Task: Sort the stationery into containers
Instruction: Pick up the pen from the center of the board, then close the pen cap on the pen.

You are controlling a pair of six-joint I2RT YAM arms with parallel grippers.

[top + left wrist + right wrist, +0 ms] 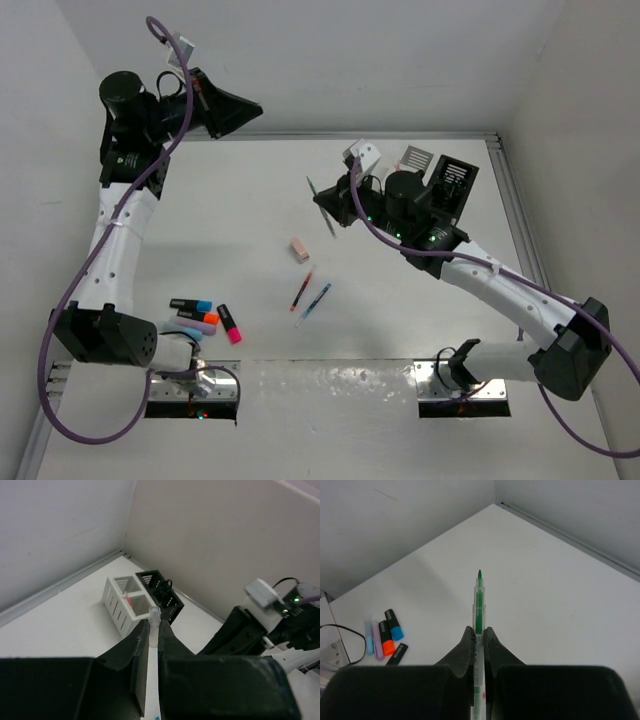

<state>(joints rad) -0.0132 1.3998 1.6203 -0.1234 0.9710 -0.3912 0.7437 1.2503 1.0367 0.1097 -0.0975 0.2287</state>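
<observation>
Writing: dark print on the barrel of the green pen (479, 600), just at the fingers, is too small to read. A bluish mark low on the clear-barrelled pen (151, 680) is also unreadable.

Right gripper (477, 632): jaws pinched tight on the green pen and held clear of the table (250, 200). In the wrist view the pen's long axis runs straight ahead of the claw, green tip leading toward the far corner of the walls. From above it shows as a thin slanted line, one end far-left and the other nearer.

Left gripper (154, 630): raised high at the far left, jaws closed on the clear-barrelled pen. The clear end pokes out past the fingertips and aims toward the two organisers.

White organiser (122, 602) and black organiser (160, 595) stand touching side by side near the far right corner. There is a pink item in one white compartment, and black loops stick up from the black one. The right arm (480, 280) covers part of both organisers from above.

Loose on the table:
- Pink eraser (298, 249), mid-table.
- Red pen (303, 290) and blue pen (315, 302), just beside each other and roughly parallel, slanting near-left to far-right.
- Highlighters (205, 317), clustered near the left arm's base, well apart from the organisers.
</observation>
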